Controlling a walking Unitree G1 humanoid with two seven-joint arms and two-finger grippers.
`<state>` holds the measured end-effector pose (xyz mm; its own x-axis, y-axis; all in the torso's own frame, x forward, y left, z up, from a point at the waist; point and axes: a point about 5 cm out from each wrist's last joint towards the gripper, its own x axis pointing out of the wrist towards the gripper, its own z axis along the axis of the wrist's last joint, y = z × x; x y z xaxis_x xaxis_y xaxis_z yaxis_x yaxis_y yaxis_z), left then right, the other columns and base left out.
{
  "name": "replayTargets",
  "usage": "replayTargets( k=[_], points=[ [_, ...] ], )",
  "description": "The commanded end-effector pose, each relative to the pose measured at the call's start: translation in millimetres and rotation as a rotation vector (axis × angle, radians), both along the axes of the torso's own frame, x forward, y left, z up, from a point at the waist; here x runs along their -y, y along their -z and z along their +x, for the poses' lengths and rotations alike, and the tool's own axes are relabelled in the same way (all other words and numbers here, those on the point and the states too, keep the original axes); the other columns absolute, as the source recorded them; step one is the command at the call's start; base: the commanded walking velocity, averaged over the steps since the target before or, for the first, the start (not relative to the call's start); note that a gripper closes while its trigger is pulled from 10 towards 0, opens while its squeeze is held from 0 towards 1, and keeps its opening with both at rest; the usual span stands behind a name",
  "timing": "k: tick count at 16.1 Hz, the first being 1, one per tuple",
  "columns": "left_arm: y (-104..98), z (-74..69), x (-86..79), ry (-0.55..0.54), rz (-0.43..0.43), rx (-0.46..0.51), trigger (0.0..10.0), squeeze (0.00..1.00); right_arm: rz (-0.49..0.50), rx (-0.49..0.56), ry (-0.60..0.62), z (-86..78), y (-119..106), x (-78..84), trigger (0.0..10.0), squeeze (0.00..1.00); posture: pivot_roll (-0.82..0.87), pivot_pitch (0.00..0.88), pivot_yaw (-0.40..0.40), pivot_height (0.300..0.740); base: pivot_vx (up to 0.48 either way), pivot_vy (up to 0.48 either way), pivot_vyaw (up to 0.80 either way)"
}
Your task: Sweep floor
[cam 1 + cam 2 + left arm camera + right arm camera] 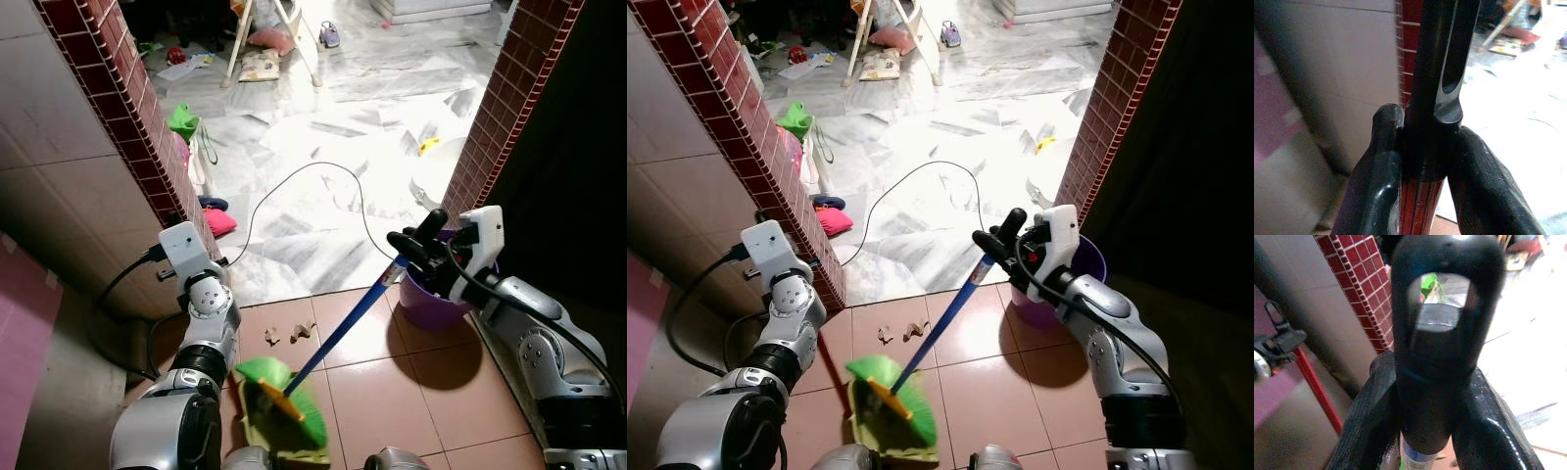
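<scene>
The right claw (pixel 419 245) is pinching the black top end of the broom's blue handle (pixel 348 323), its two fingers (pixel 1371 416) pressing on either side of the cap. The handle is slanting down from there to the green broom head (pixel 279 387), which is resting on the green dustpan (pixel 294 431) on the brown tiled floor (pixel 392 392). The left claw (pixel 1420 161) is clamping a dark pole with a red shaft, the dustpan's handle (pixel 831 377), just beside the red brick pillar (pixel 137 108). Two small scraps of debris (pixel 292 333) are lying on the tiles just beyond the broom head, on the doorway side. A purple bucket (pixel 431 299) is standing beside the right claw, against the other brick pillar (pixel 509 108); its contents are hidden by the arm. Beyond the doorway, a black cable (pixel 304 186) is looping across the marble floor (pixel 323 127), with a green bag (pixel 182 121) and a pink item (pixel 219 221) lying near the red brick pillar.
</scene>
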<state>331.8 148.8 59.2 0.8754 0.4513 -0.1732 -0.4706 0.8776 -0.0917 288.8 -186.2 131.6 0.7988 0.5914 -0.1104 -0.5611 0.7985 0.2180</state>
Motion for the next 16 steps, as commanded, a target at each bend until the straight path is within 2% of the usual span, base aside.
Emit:
replayTargets(
  k=[1,2,3,4,6,7,8,10,13,15,16],
  points=[
    [-12,8.7,9.0,0.052,-0.059,0.062,10.0,0.00,-0.096,0.035,0.033,1.1,1,5.2,10.0,0.00,-0.18,0.000,0.073,0.740,0.000,0.000,0.00],
    [-14,10.4,11.5,0.098,-0.075,0.075,10.0,0.00,-0.118,0.076,0.119,6.5,-5,13.9,10.0,0.00,-0.18,0.000,0.073,0.740,0.000,0.000,0.00],
    [-15,11.3,13.8,0.141,-0.094,0.093,10.0,0.00,-0.122,0.093,0.155,8.0,-8,18.1,10.0,0.00,-0.18,0.000,0.076,0.740,0.000,0.000,0.00],
    [-17,12.0,15.8,0.184,-0.129,0.114,10.0,0.00,-0.135,0.081,0.197,9.3,-6,23.0,10.0,0.00,-0.18,0.000,0.078,0.740,0.000,0.000,0.00],
    [-18,12.7,16.5,0.209,-0.146,0.129,10.0,0.00,-0.119,0.034,0.246,10.1,1,27.9,10.0,0.00,-0.18,0.000,0.080,0.740,0.000,0.000,0.00],
    [-21,14.8,15.4,0.221,-0.168,0.147,10.0,0.00,-0.059,-0.006,0.268,10.9,1,27.5,10.0,0.00,-0.18,0.000,0.082,0.740,0.000,0.000,0.00],
    [-21,15.3,14.9,0.218,-0.181,0.147,10.0,0.00,-0.049,-0.010,0.270,11.1,1,27.3,10.0,0.00,-0.18,0.000,0.080,0.740,0.000,0.000,0.00],
    [-25,19.1,14.1,0.235,-0.226,0.160,10.0,0.00,0.043,-0.021,0.276,14.6,-11,26.7,10.0,0.00,-0.18,0.000,0.078,0.740,0.000,0.000,0.00],
    [-27,20.9,13.5,0.242,-0.230,0.169,10.0,0.00,0.111,-0.026,0.231,17.2,-27,24.8,10.0,0.00,-0.19,0.000,0.080,0.740,0.000,0.000,0.00],
    [-28,21.9,9.1,0.221,-0.212,0.166,10.0,0.00,0.113,-0.036,0.082,8.7,-39,15.9,10.0,0.00,-0.19,0.000,0.083,0.740,0.000,0.000,0.00],
    [-29,22.9,4.7,0.200,-0.200,0.160,10.0,0.00,0.064,-0.048,-0.053,-4.3,-40,13.1,10.0,0.00,-0.20,0.000,0.084,0.740,0.000,0.000,0.00]
  ],
)
